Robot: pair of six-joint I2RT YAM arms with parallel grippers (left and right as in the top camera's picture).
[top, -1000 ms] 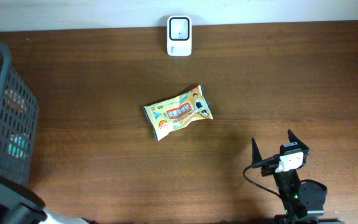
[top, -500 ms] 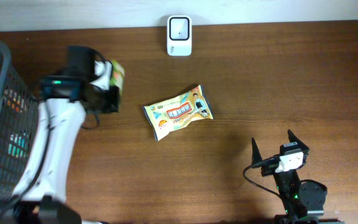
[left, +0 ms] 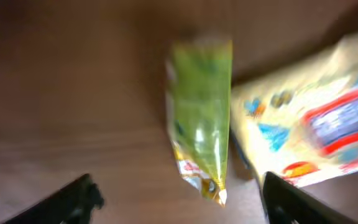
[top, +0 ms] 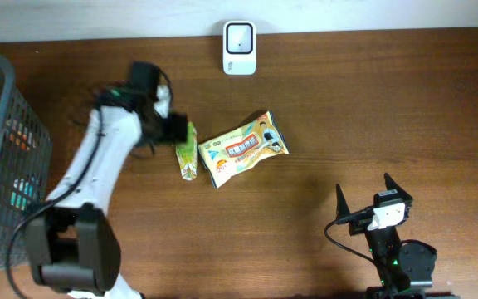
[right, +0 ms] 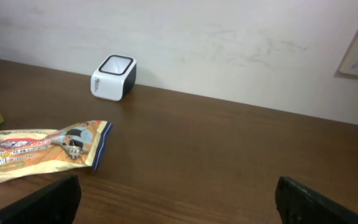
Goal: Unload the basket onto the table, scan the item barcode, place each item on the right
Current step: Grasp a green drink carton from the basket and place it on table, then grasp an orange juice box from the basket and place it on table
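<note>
On the table [top: 388,100], just beside the yellow snack bag [top: 243,149], the green packet [top: 188,151] lies flat (scanner [top: 239,48] well apart, at the rear edge). The left gripper [top: 177,129] is at its rearward end, jaws spread wide, holding nothing.

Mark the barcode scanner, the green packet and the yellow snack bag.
barcode scanner [top: 239,37], overhead view, its top window.
green packet [left: 201,112], left wrist view, middle of its face.
yellow snack bag [top: 243,149], overhead view, its printed label.
</note>
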